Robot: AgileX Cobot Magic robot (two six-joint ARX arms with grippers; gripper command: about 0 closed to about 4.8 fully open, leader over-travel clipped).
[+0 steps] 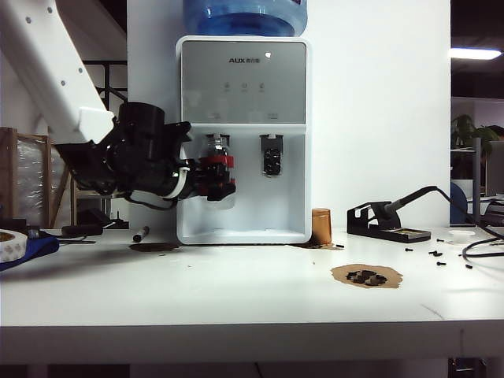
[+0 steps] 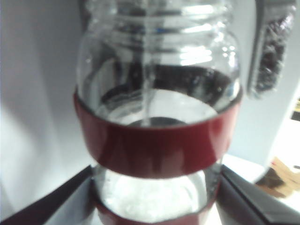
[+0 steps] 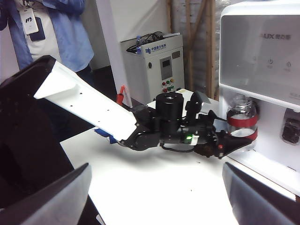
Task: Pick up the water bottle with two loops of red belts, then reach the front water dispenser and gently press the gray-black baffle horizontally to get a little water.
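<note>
White tabletop carried the water dispenser [image 1: 242, 142], where the left gripper [image 1: 214, 179] clasped the upright water bottle [image 1: 218, 175] beneath the gray-black baffle [image 1: 214, 140], while the right gripper [image 3: 154, 197] hung spread, far off.

A white surface [image 1: 236, 299] carries several loose things. A copper-brown cylinder [image 1: 320, 226] stands upright right of the middle. Nearer the front lies a brown patch [image 1: 366, 276] with small black parts on it. At the far right a black soldering stand [image 1: 388, 226] holds an iron, and its cable [image 1: 472, 236] runs off to the right. Small black screws [image 1: 433, 253] lie scattered near it. On the left a black marker [image 1: 141, 233] lies on the surface, and a roll of tape [image 1: 11, 243] rests on something blue [image 1: 35, 250] at the edge. In the right wrist view a grey cabinet [image 3: 157, 65] with coloured buttons stands far behind, next to a person in a blue shirt [image 3: 56, 33].
</note>
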